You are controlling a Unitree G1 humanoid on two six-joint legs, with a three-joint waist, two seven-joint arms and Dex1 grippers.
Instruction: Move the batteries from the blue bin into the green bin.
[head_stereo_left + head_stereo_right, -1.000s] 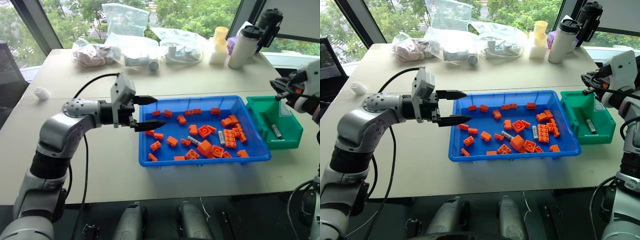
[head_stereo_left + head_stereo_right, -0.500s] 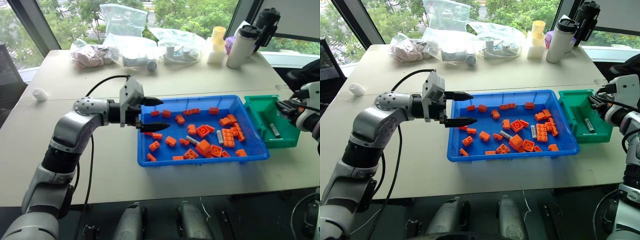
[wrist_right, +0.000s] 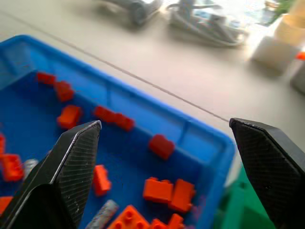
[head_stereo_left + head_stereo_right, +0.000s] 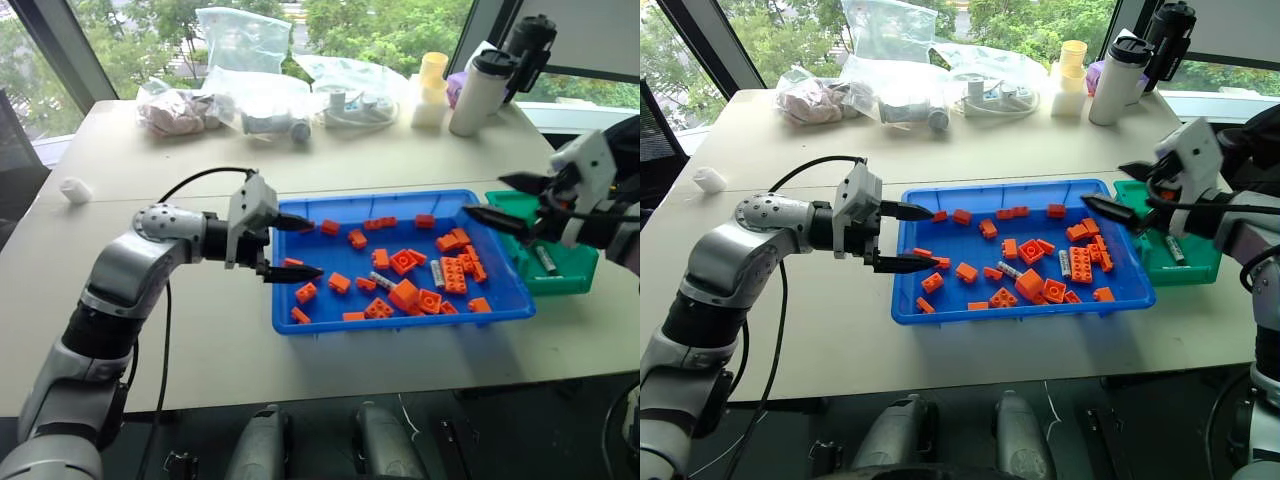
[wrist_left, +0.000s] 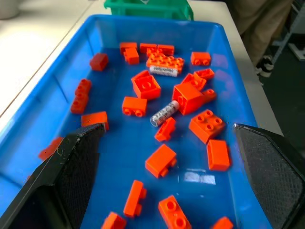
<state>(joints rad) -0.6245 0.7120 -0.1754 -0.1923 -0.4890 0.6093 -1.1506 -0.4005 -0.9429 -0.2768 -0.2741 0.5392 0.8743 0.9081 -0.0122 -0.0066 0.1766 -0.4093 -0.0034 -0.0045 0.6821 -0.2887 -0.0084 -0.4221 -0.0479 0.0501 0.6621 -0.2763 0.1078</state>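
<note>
Batteries sit among orange bricks in the blue bin; one's in the green bin. Both the left gripper and right gripper hover spread wide, empty.

Left gripper with fingers spread wide, one black pad at each lower corner, looking into the blue bin. Orange bricks scattered across its floor; two batteries among them, one mid-floor lying diagonal, the other farther off just beside a flat studded brick. Green bin sits past the far rim.
</note>
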